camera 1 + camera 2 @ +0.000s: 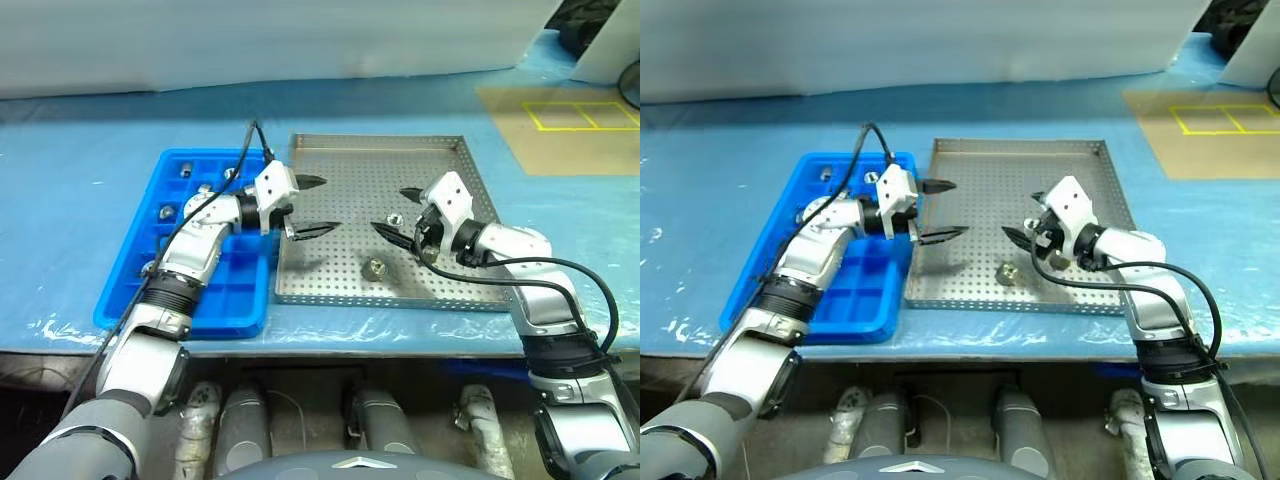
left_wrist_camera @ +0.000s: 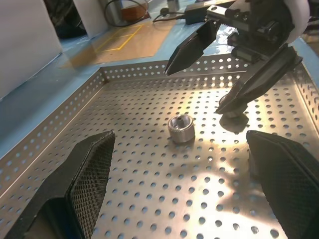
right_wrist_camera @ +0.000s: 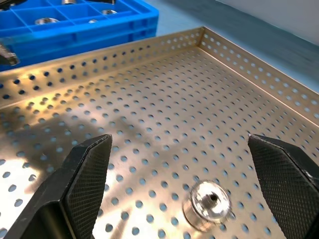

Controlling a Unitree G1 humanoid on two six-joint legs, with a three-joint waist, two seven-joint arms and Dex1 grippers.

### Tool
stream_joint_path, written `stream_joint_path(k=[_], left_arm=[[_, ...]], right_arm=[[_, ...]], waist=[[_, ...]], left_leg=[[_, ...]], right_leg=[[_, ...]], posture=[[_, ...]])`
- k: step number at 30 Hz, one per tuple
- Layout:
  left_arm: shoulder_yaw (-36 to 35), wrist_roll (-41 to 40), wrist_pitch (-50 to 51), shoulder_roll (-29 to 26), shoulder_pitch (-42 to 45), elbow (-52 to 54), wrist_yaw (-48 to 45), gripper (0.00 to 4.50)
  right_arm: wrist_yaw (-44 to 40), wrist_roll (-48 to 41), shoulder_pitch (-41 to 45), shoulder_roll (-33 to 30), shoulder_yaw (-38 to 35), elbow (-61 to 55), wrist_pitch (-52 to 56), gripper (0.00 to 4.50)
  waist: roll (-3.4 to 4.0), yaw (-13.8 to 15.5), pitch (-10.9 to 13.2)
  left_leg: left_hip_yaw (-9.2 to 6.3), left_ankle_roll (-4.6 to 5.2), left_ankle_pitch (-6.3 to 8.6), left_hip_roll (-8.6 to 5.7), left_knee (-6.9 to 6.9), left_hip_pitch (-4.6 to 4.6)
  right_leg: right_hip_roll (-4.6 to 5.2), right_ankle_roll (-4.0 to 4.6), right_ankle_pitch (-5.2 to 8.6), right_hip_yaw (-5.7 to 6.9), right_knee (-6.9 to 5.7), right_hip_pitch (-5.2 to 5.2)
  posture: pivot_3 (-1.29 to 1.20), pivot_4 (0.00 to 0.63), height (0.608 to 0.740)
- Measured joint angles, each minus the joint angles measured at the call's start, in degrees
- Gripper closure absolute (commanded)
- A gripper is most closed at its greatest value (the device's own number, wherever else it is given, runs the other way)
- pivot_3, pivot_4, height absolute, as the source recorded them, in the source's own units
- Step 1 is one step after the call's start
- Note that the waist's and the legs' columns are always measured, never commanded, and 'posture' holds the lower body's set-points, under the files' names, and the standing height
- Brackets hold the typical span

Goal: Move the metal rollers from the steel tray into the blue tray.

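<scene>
The steel tray lies mid-table with the blue tray against its left side. One metal roller rests near the steel tray's front rim. A second roller lies just under my right gripper, and it appears low between the open fingers in the right wrist view. My left gripper hovers open over the tray's left part, pointing right at a roller and the right gripper beyond. Several rollers sit in the blue tray's compartments. Neither gripper holds anything.
The table is covered in light blue sheeting. A brown board with yellow tape squares lies at the back right. A black cable arcs over the blue tray from my left wrist. The steel tray has low perforated walls.
</scene>
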State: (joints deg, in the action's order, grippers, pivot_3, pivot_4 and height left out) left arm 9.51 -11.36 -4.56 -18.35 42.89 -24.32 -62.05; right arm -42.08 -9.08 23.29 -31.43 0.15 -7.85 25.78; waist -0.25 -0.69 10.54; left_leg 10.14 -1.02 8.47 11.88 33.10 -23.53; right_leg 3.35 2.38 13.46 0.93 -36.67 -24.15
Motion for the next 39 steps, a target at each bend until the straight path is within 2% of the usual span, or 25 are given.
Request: stream_joint_path(k=[7, 18, 32, 35, 39], left_arm=[[-0.1, 0.0, 0.0, -0.4, -0.7, 0.9, -0.5, 0.06], [-0.4, 0.1, 0.4, -1.9, -3.5, 4.5, 0.6, 0.06], [-0.4, 0.2, 1.2, -2.5, -4.1, 5.0, 2.1, 0.06], [-0.4, 0.2, 1.2, -2.5, -4.2, 5.0, 2.3, 0.03], [-0.4, 0.3, 1.2, -2.4, -4.1, 4.9, 2.4, 0.03]], right_arm=[[3.3, 0.3, 0.3, 1.9, 0.8, 1.4, -0.7, 0.0], [5.8, 4.1, 5.1, 4.4, 2.8, 19.1, -8.6, 0.0], [7.6, 6.9, 7.6, 6.8, 3.1, 30.1, -15.1, 0.0], [9.2, 7.0, 8.2, 7.2, 2.6, 32.1, -16.2, 0.59], [9.7, 7.0, 8.3, 7.2, 2.3, 33.3, -17.7, 1.98]], waist=[[0.0, 0.0, 0.0], [0.01, 0.1, 0.0], [0.01, 0.2, 0.0], [0.01, 0.2, 0.0], [0.0, 0.2, 0.0]], left_leg=[[0.02, 0.03, 0.02, -0.05, 0.02, 0.17], [0.03, 0.03, 0.02, -0.04, 0.02, 0.19], [0.04, 0.05, 0.04, -0.05, 0.02, 0.2], [0.04, 0.05, 0.04, -0.04, 0.02, 0.22], [0.04, 0.05, 0.04, -0.05, 0.02, 0.33]], right_leg=[[0.01, 0.06, -0.02, -0.16, 0.0, 0.14], [0.0, 0.07, -0.02, -0.17, 0.0, 0.15], [0.01, 0.07, -0.02, -0.17, 0.0, 0.16], [0.01, 0.07, -0.02, -0.17, 0.01, 0.17], [0.01, 0.07, -0.02, -0.18, 0.02, 0.3]], posture=[[-0.32, 0.15, 0.74], [-0.27, 0.15, 0.74], [-0.27, 0.15, 0.74], [-0.27, 0.15, 0.74], [-0.28, 0.15, 0.74]])
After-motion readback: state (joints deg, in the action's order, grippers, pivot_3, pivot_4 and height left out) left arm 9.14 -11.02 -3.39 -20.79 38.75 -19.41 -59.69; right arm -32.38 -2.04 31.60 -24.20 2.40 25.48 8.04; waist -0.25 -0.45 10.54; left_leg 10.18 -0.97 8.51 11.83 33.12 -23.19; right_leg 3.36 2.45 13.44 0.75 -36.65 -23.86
